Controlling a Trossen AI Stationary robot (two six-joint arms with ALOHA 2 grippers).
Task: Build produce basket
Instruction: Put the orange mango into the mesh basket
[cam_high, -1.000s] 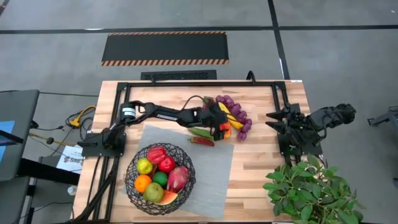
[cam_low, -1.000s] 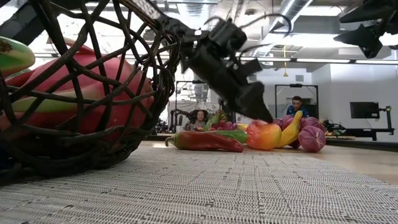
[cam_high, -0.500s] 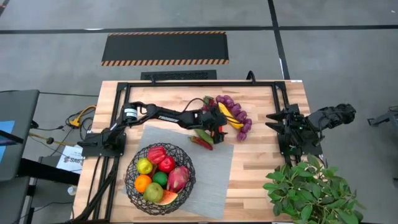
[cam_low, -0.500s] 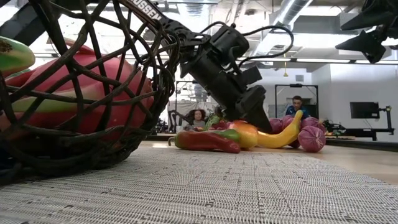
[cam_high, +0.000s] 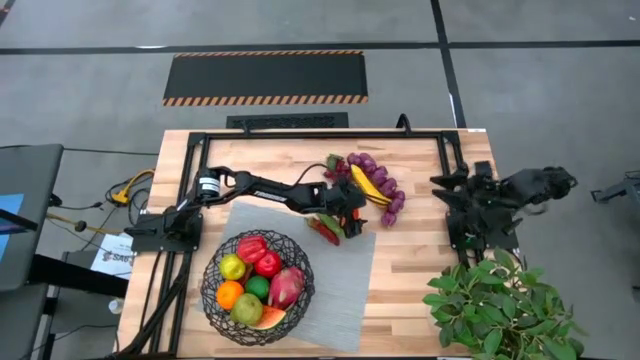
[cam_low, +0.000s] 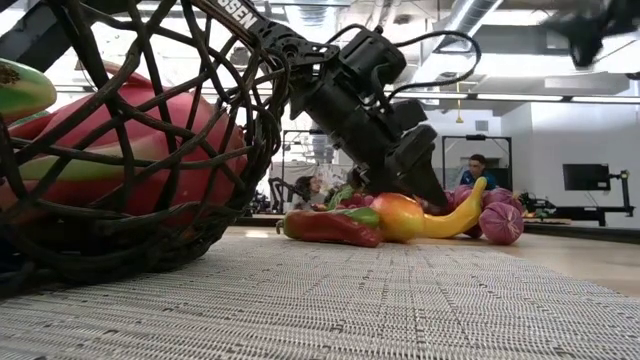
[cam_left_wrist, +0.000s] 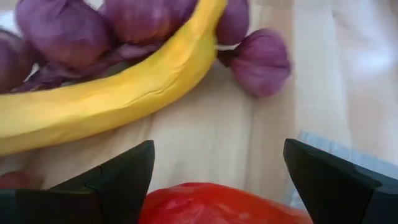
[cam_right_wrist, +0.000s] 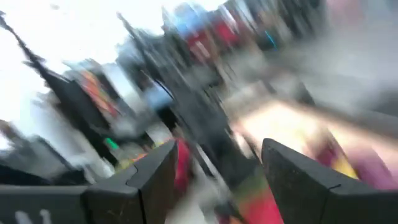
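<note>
One basket (cam_high: 257, 286) holds eight produce pieces; one banana (cam_high: 368, 184) lies outside

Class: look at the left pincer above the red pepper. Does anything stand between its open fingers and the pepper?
Nothing visible does. The left pincer stands open directly over the red pepper; the banana and onions lie beyond it.

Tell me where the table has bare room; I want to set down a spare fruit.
Free: wood between the purple onions and the right arm's base; mat right of the basket. Crowded: mat's far corner, where the left end effector hovers over peppers beside the banana.
</note>
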